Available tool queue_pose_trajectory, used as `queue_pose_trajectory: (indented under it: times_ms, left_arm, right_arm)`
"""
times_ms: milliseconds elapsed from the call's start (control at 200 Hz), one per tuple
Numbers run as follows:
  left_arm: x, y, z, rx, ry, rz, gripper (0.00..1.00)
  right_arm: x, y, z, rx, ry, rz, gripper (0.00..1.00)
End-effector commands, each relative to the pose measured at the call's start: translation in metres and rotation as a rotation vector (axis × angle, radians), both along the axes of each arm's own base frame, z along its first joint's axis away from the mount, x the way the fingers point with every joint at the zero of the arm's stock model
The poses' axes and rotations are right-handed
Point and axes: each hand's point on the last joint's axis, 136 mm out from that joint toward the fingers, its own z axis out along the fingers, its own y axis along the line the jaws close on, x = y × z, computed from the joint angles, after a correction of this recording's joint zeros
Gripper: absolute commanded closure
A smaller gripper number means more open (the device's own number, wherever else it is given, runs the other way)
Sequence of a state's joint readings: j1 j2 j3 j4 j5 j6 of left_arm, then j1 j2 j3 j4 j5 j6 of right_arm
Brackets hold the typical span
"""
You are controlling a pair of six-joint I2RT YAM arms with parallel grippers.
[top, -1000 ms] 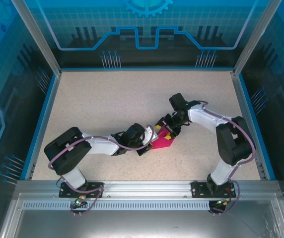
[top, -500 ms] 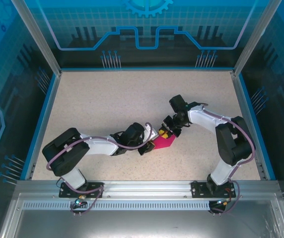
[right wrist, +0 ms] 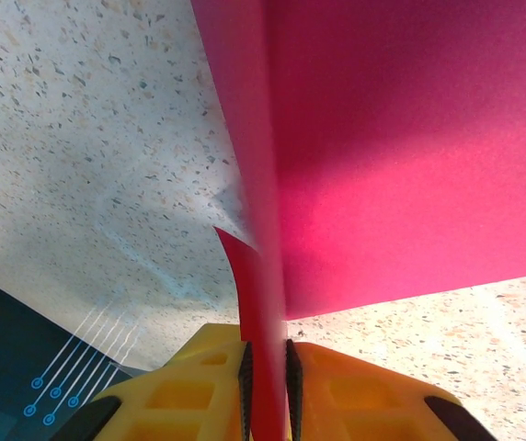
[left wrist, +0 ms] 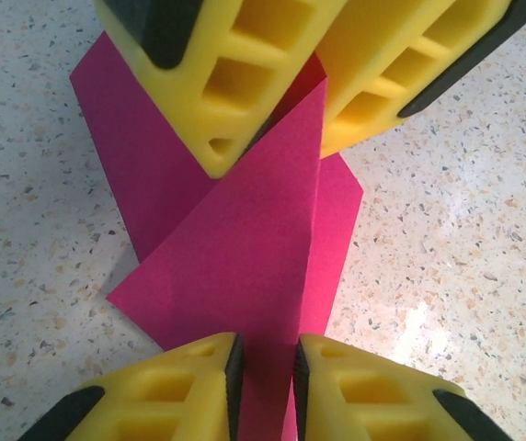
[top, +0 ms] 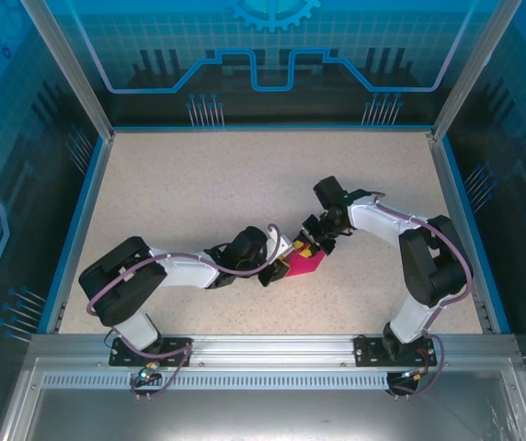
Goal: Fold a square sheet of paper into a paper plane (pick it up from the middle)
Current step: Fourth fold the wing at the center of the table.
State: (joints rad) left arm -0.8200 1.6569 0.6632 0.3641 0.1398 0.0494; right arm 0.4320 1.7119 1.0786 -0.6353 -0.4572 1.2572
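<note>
The square sheet of paper (top: 305, 266), magenta and partly folded into an angular shape, lies mid-table between both arms. In the left wrist view the paper (left wrist: 235, 266) has a raised flap with a sharp edge. My left gripper (left wrist: 265, 354) has its jaws nearly together, and paper fills the narrow gap. At the far end, my right gripper (left wrist: 286, 138) pinches the flap's upper corner. Seen from the right wrist, the paper (right wrist: 410, 156) runs edge-on into my right gripper (right wrist: 268, 354), which is shut on it. From above, the left gripper (top: 281, 255) and right gripper (top: 311, 246) almost touch.
The speckled beige table (top: 199, 184) is bounded by a blue rim (top: 79, 230) and clear blue walls. An aluminium rail (top: 263, 367) holding both arm bases runs along the near edge. Bare tabletop lies behind and to both sides of the paper.
My right gripper has closed onto the paper's flap. The paper's outline has drawn in slightly. Both arms have barely shifted.
</note>
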Motion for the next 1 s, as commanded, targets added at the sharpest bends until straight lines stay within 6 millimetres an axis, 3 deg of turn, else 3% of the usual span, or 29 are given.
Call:
queue_pose_trajectory:
  times_ms: [0, 235, 475, 600, 995]
  left_arm:
    - [-0.001, -0.001, -0.005, -0.014, 0.025, -0.003, 0.75]
    - [0.000, -0.001, -0.006, -0.021, 0.034, 0.001, 0.86]
    - [0.001, 0.000, 0.009, -0.126, 0.137, 0.017, 0.90]
    - [-0.001, -0.002, 0.017, -0.168, 0.229, 0.021, 0.90]
    - [0.000, -0.018, 0.023, -0.251, 0.513, 0.052, 0.92]
  right_arm:
    - [-0.005, 0.004, 0.000, 0.024, 0.038, -0.002, 0.80]
    - [-0.006, 0.003, 0.000, 0.018, 0.037, 0.001, 0.77]
    - [-0.003, -0.014, 0.005, -0.046, -0.045, 0.046, 0.46]
    - [0.002, -0.027, 0.015, -0.084, -0.151, 0.084, 0.36]
    - [0.001, -0.045, 0.035, -0.102, -0.450, 0.218, 0.28]
